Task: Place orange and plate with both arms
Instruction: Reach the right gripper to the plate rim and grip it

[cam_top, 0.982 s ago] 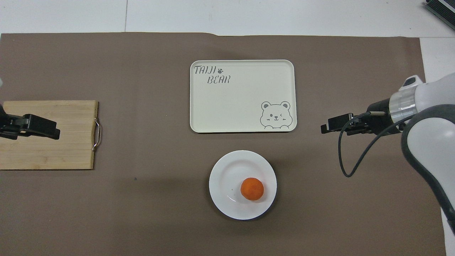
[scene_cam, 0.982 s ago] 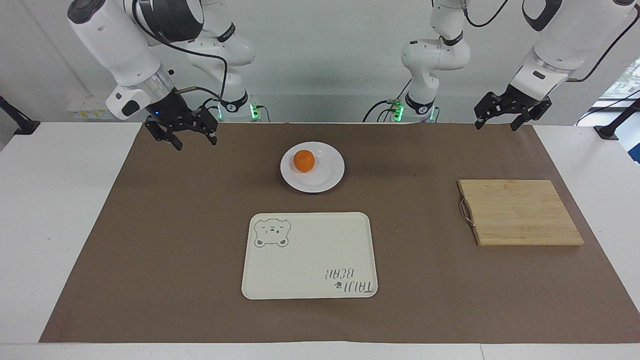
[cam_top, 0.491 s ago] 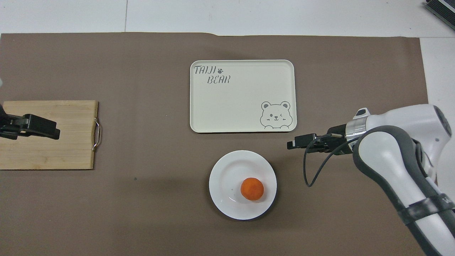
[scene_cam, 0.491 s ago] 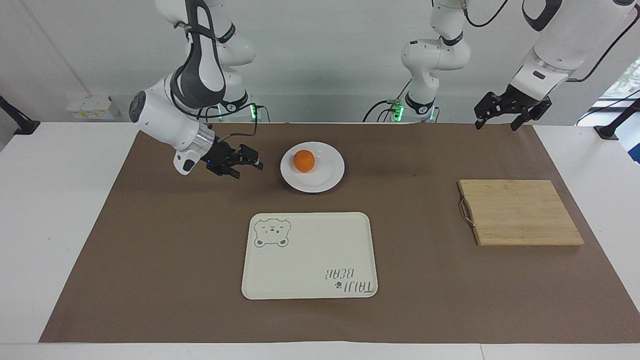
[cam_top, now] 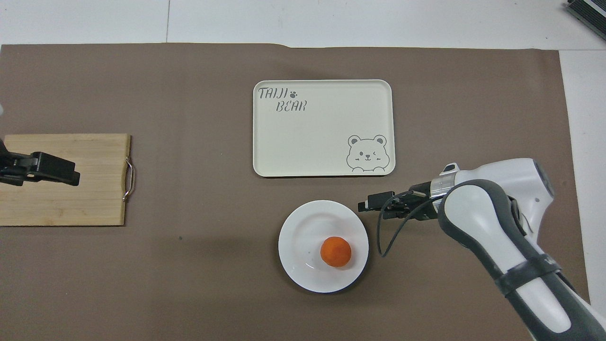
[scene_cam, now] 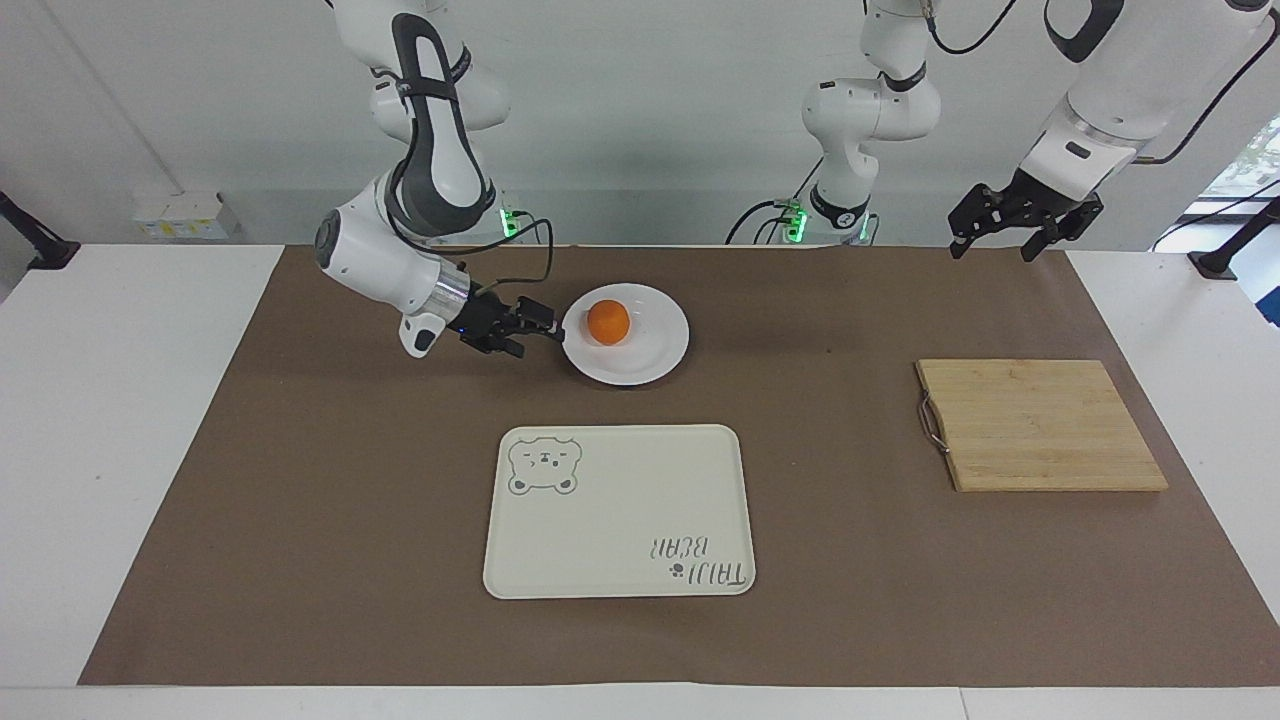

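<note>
Right gripper (scene_cam: 545,330) low beside plate (scene_cam: 650,365), arm bent.

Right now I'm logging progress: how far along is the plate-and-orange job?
Barely begun. The small orange fruit sits on the round white plate, nothing moved. The right pincer is at the plate's rim; the left pincer waits above the table. Gripping and placing remain.

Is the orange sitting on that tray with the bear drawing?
No, the orange lies on the white plate, which stands on the brown mat nearer to the robots than the bear tray.
</note>
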